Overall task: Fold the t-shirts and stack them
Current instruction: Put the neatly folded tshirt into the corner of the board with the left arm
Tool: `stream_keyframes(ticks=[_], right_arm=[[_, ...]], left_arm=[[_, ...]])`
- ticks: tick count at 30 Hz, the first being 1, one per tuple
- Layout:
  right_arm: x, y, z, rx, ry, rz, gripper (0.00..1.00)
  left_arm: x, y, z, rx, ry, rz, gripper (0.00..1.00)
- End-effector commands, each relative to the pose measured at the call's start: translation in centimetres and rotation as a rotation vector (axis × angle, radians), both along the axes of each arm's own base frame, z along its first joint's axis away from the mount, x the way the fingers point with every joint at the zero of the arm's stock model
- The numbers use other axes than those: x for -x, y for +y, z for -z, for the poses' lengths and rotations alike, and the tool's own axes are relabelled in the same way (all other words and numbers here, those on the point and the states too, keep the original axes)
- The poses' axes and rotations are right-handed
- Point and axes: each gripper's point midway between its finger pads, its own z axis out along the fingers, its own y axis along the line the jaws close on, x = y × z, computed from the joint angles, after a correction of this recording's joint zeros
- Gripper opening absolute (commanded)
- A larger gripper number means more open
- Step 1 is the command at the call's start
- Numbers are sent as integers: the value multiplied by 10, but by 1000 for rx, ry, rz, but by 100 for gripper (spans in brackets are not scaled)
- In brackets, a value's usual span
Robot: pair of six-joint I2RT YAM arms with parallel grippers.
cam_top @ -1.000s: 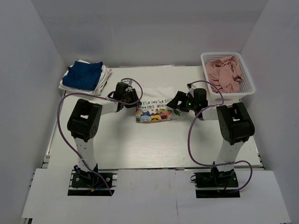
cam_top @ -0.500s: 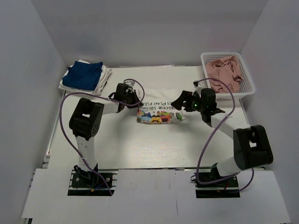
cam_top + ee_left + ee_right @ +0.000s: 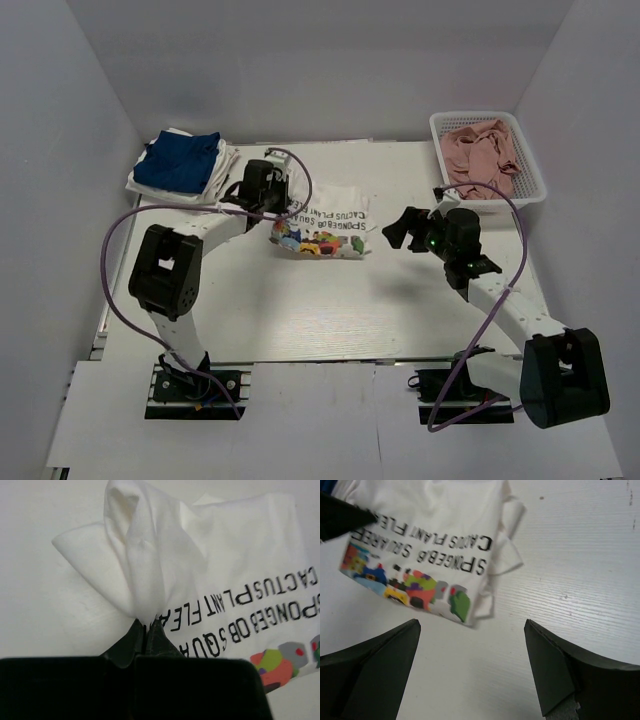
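The printed white t-shirt (image 3: 322, 232) is lying folded into a rough rectangle on the table (image 3: 300, 310), its dark lettering running across the middle and its colourful print sitting along the near edge. The left gripper (image 3: 148, 627) is reaching the shirt's far-left corner, and its jaws are pressing tight together on a bunched fold of that white cloth. In the left wrist view the pinched fabric is rising in a peak straight above the fingertips, with the lettering spreading away to the right of them. The corner seems to be coming up off the table a little, though the overhead view is too coarse to be sure. The right gripper (image 3: 400, 228) is hanging to the right of the printed shirt, apart from it, with its jaws spread wide and gripping nothing. In the right wrist view the shirt is lying ahead of the two dark fingers (image 3: 380, 665) and off to their left, its loose right edge curling just beyond the gap between them. Out past the printed shirt's far-left corner, behind the left gripper, a royal-blue t-shirt (image 3: 180, 162) is resting folded on top of another white t-shirt (image 3: 226, 160). Well off to the printed shirt's far right, a white basket (image 3: 530, 170) is holding crumpled pink cloth (image 3: 480, 150).
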Motion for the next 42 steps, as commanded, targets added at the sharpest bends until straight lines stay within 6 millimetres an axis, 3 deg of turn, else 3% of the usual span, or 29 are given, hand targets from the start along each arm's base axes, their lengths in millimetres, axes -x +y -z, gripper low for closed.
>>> stream_keyframes(ticks=[1,6,7,17,26,27,33,38,39,40,42], right_arm=[[-2,-9,7,58,-11,29,90],[-4,-7,9,65,-4,15,90],[-4,-7,9,67,-4,14,90],[-1,-21,17,106,11,74,90],[-5,-25,27,131,41,97,90],[-6,-25,26,128,33,100,90],[-7,-35,28,161,17,141,90],[-6,-36,26,162,-3,140,90],[-6,-35,25,161,-8,138,90],[-6,-36,23,160,-9,141,90],[-6,-36,23,159,-8,142,90]], left_arm=[[-29,35,-79,-178,-191,-55,0],[-38,61,-102,-331,-246,-114,0],[-41,69,-114,-359,-278,-146,0],[-60,141,-146,-577,-351,-248,0],[-85,184,-174,-639,-422,-296,0],[-88,193,-185,-658,-446,-309,0],[-95,198,-199,-694,-463,-221,0],[-91,195,-228,-659,-529,-175,0],[-89,200,-229,-663,-515,-179,0],[-90,207,-244,-666,-532,-206,0],[-92,213,-246,-671,-522,-216,0]])
